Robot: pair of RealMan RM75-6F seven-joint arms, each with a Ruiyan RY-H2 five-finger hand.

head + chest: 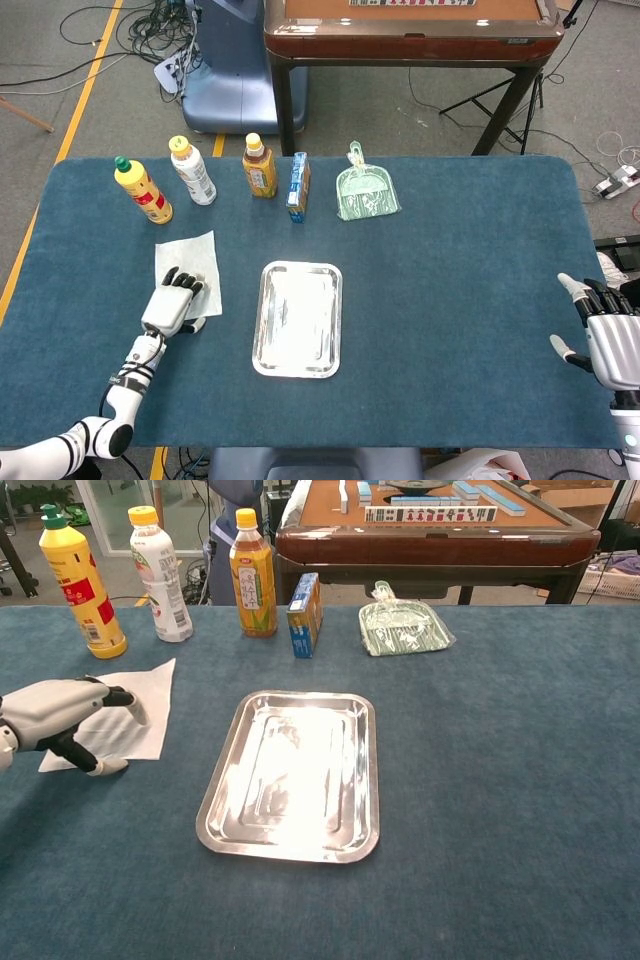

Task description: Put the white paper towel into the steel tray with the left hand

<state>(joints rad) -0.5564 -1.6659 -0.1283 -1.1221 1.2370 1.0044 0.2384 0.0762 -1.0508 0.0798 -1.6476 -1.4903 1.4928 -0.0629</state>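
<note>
A white paper towel [190, 260] [135, 705] lies flat on the blue table, left of the steel tray [298, 318] [292, 775]. My left hand [172, 303] [62, 718] lies over the towel's near part, fingers resting on it and thumb down on the near edge; whether any paper is pinched cannot be made out. The tray is empty and sits mid-table. My right hand [605, 335] hovers at the table's right edge, fingers apart, holding nothing; the chest view does not show it.
Along the far side stand a yellow bottle [143, 190], a white bottle [192, 171], a tea bottle [259, 166], a blue carton [298, 186] and a green dustpan [366, 186]. A wooden mahjong table [410, 30] stands beyond.
</note>
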